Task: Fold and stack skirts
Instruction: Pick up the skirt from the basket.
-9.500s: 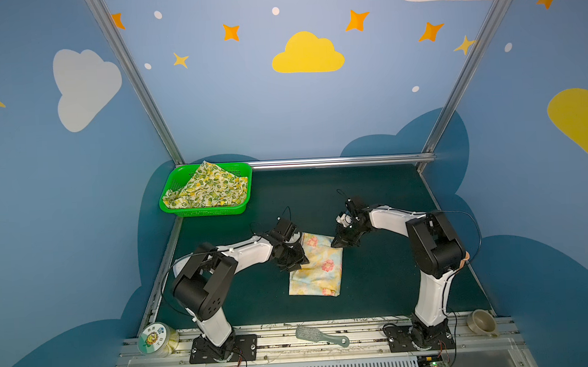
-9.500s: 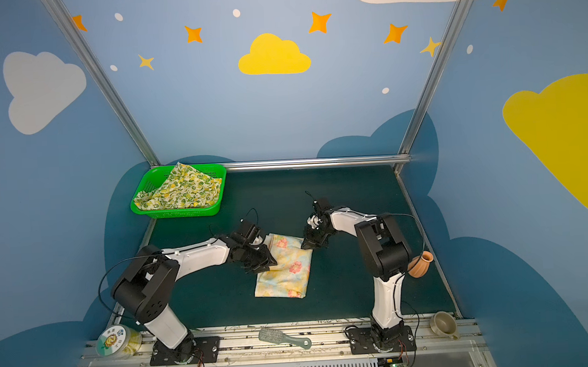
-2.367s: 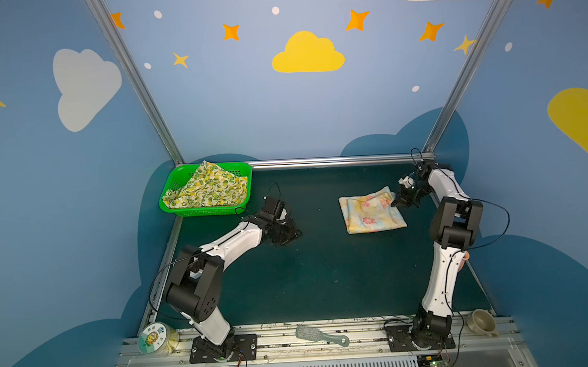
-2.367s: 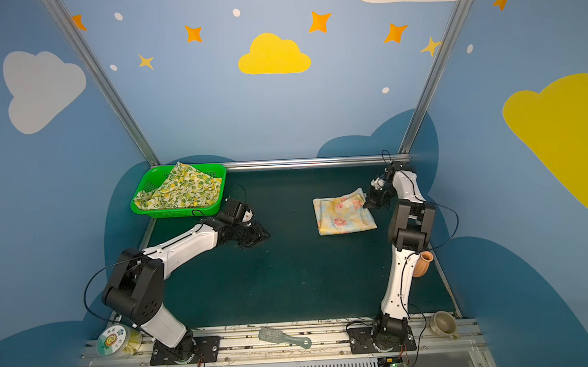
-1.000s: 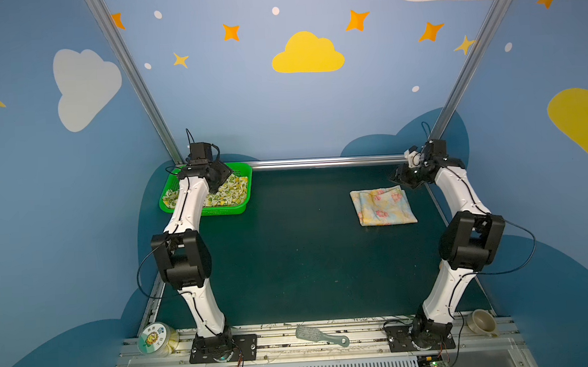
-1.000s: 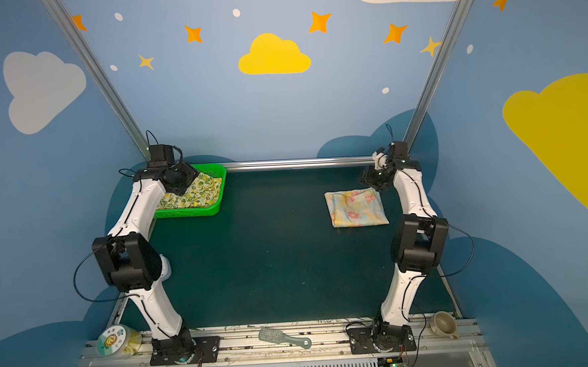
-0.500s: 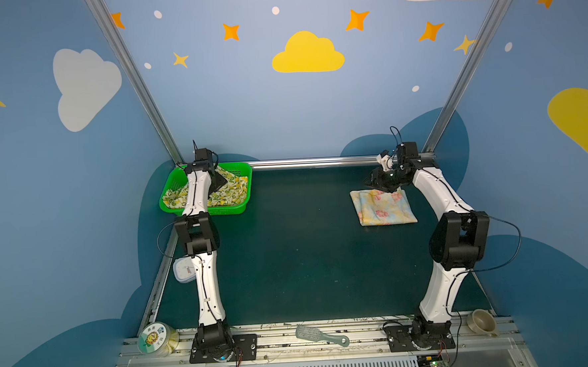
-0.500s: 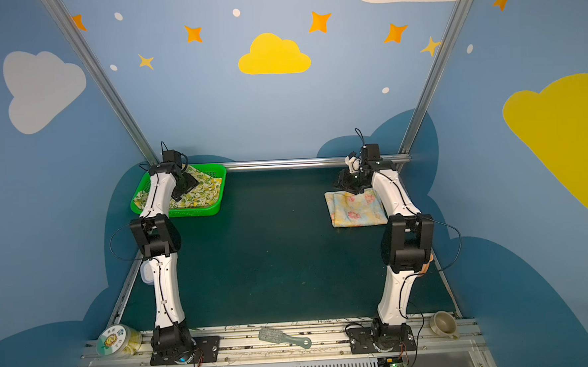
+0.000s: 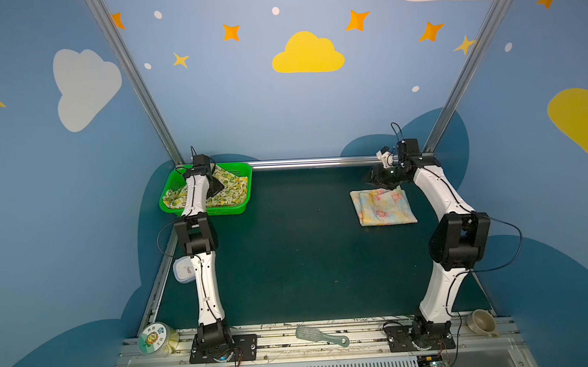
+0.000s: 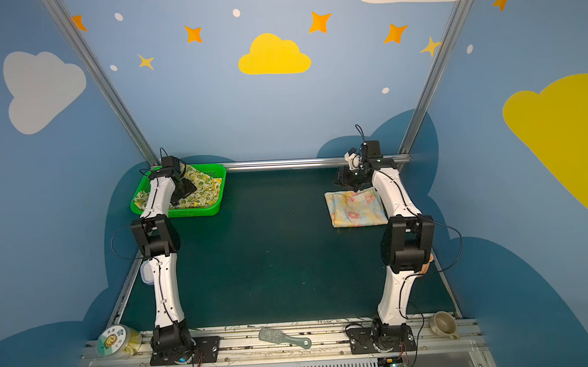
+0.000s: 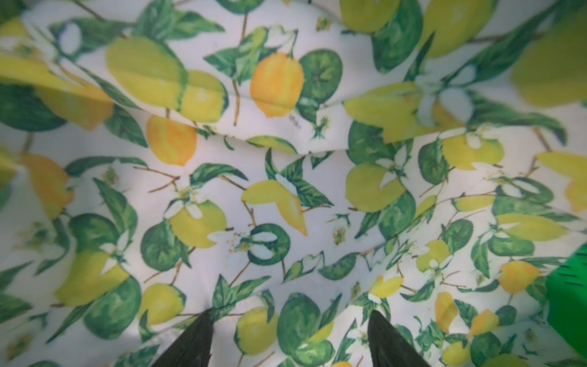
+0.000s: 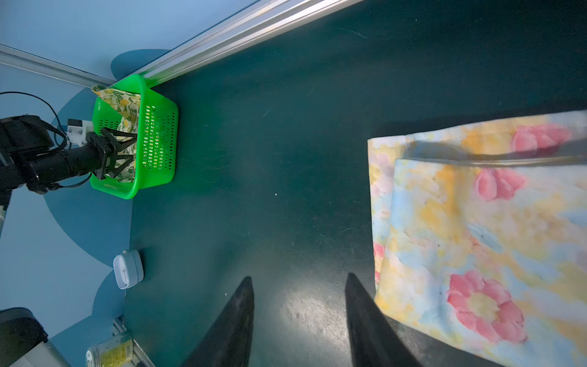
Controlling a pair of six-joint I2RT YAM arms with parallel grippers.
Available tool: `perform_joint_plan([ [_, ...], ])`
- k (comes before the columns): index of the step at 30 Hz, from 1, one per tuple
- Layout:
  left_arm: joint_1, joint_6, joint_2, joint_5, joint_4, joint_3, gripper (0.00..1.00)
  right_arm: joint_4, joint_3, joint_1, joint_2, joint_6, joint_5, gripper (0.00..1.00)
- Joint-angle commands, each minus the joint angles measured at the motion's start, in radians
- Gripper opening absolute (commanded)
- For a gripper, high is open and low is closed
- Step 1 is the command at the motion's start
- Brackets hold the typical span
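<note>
Where the green basket [image 9: 233, 208] stands at the upper-left corner of the mat [image 9: 289, 260] in both top views, the lemon skirt [image 9: 234, 189] fills it as a loose, unfolded heap. Its spread runs along the basket's length from left to right of the frame, and one corner peaks against the far rim. Reaching over the basket's near rim, the left gripper [image 11: 289, 317] points down into this cloth. The left wrist view shows its two fingertips [image 11: 200, 333] spread wide, with the print directly ahead of and beneath them and no fold pinched between; whether the tips touch the fabric cannot be told. The step in hand is judged to be the pick-up of the second garment, and the deciding relation is vertical: the cloth lies straight below the spread jaws. The left arm is therefore the near one, the right arm being well apart across the bare centre of the mat. At the upper right of the mat the flowered skirt [image 9: 383, 207] lies flat, folded to a near-square packet whose layered edges show in the right wrist view; it is the likely base of the stack. Just beside the packet's upper-left corner hovers the right gripper [image 12: 298, 286], jaws parted over bare mat, holding nothing. So far as can be seen, the basket holds only the lemon skirt.
</note>
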Motion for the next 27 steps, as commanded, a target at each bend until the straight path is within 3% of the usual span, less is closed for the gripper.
perform_joint_plan([
  [1, 0.000, 0.012, 0.034, 0.030, 0.023, -0.006, 0.74, -0.033, 0.021, 0.010, -0.022, 0.009, 0.000, 0.46],
  [3, 0.000, 0.008, 0.043, 0.039, 0.035, -0.006, 0.68, -0.036, 0.022, 0.012, -0.026, 0.011, 0.002, 0.46],
  [9, 0.000, -0.003, 0.037, 0.070, 0.053, -0.006, 0.09, -0.045, 0.025, 0.018, -0.041, 0.010, 0.013, 0.47],
  [10, 0.000, -0.002, 0.030, 0.077, 0.053, -0.005, 0.04, -0.045, 0.023, 0.019, -0.044, 0.011, 0.016, 0.47],
  [27, -0.049, 0.014, -0.415, 0.115, 0.078, -0.005, 0.04, -0.045, 0.012, 0.037, -0.169, 0.015, 0.027, 0.46],
])
